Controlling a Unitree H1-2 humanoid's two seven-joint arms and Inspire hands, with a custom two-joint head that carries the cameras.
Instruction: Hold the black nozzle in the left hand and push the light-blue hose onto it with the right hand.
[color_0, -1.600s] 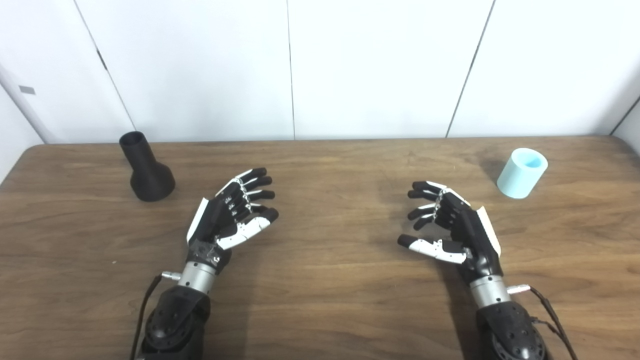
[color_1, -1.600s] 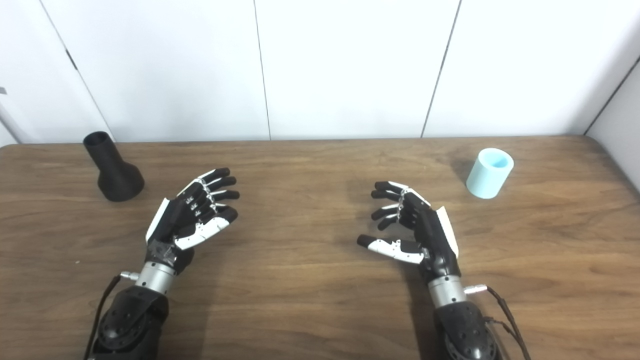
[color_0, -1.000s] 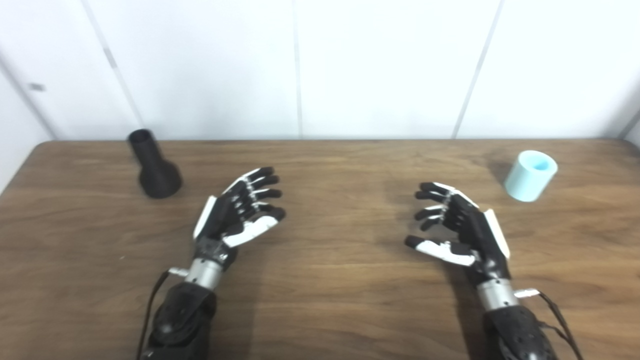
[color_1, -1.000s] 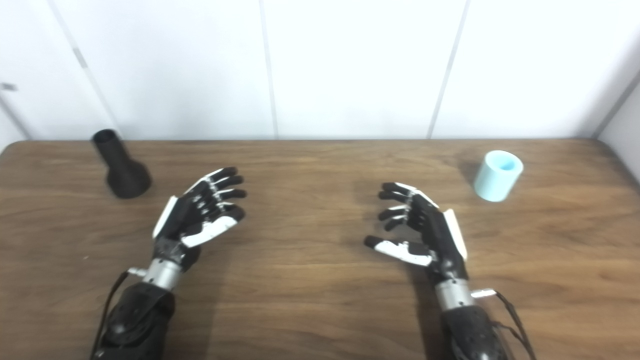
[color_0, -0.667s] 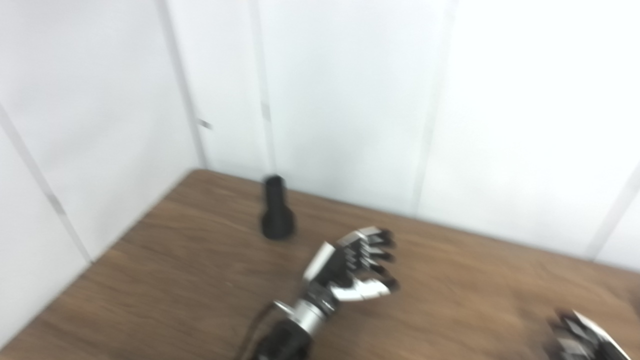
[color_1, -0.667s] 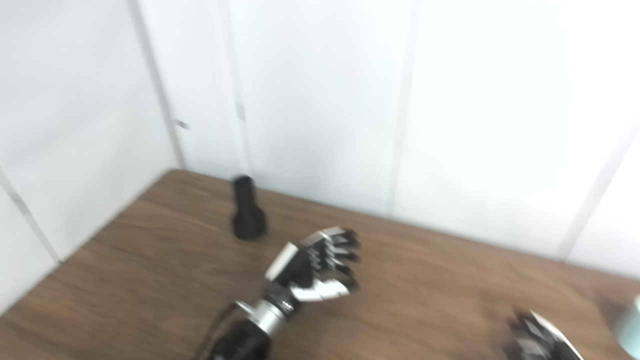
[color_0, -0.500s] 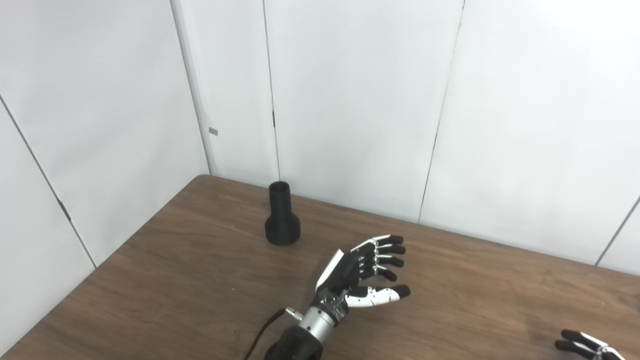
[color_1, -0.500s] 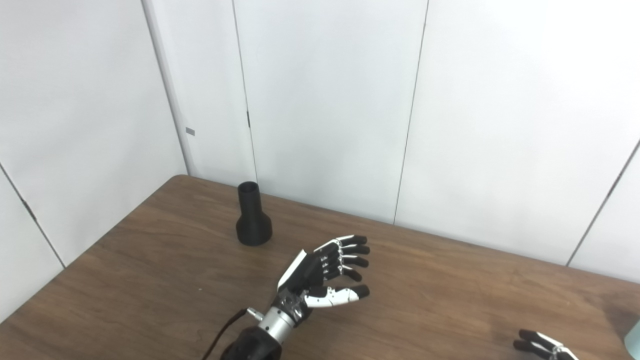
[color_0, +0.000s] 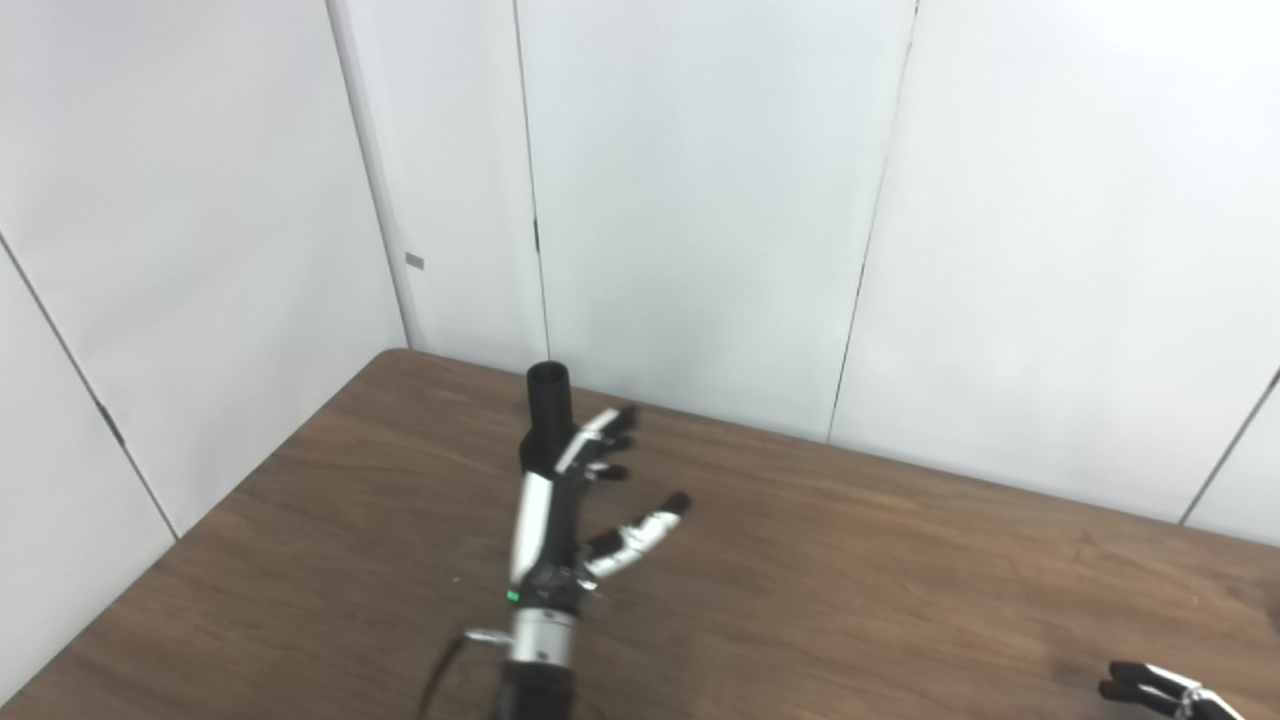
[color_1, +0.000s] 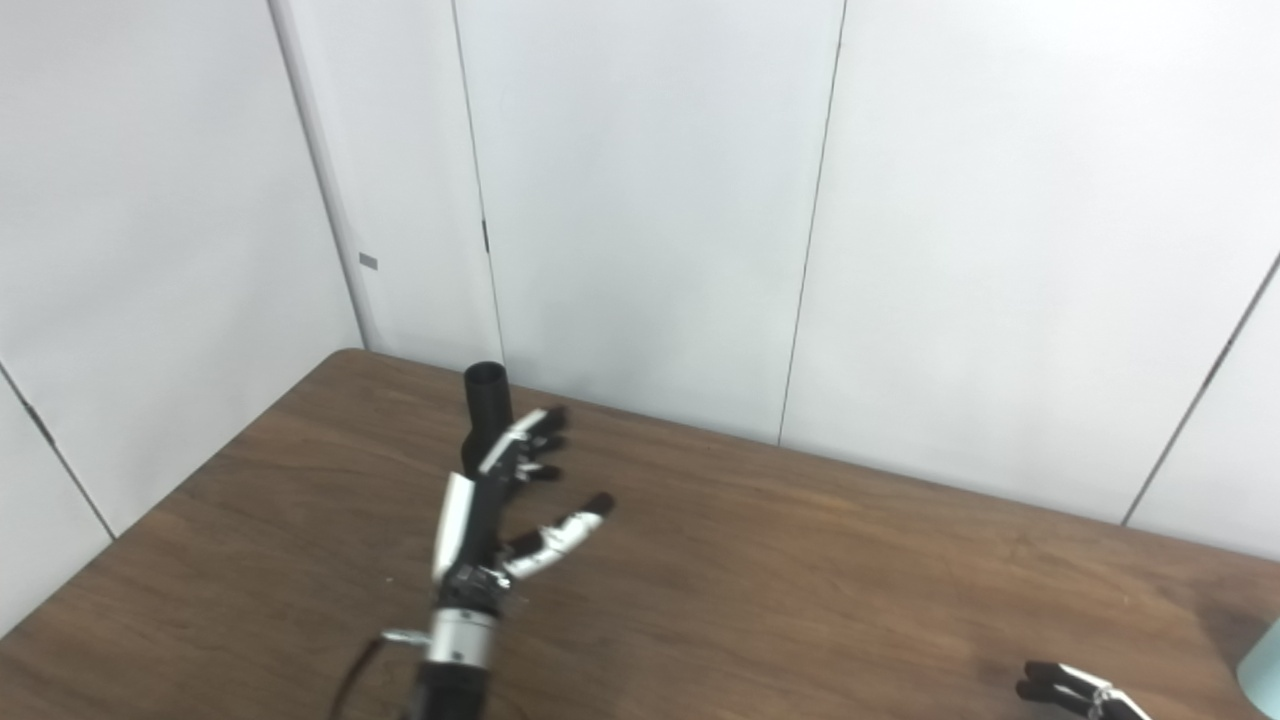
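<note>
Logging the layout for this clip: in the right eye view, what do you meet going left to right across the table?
black nozzle → left hand, open, just right of the nozzle → right hand, only its fingertips in view → light-blue hose, a sliver at the picture's right edge.

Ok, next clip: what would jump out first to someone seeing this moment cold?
The left hand, stretched out over the wooden table with fingers spread and empty, right beside the upright black nozzle near the far left corner. Whether it touches the nozzle cannot be told. Only the fingertips of the right hand show at the bottom right, and a sliver of the light-blue hose at the right eye view's edge.
</note>
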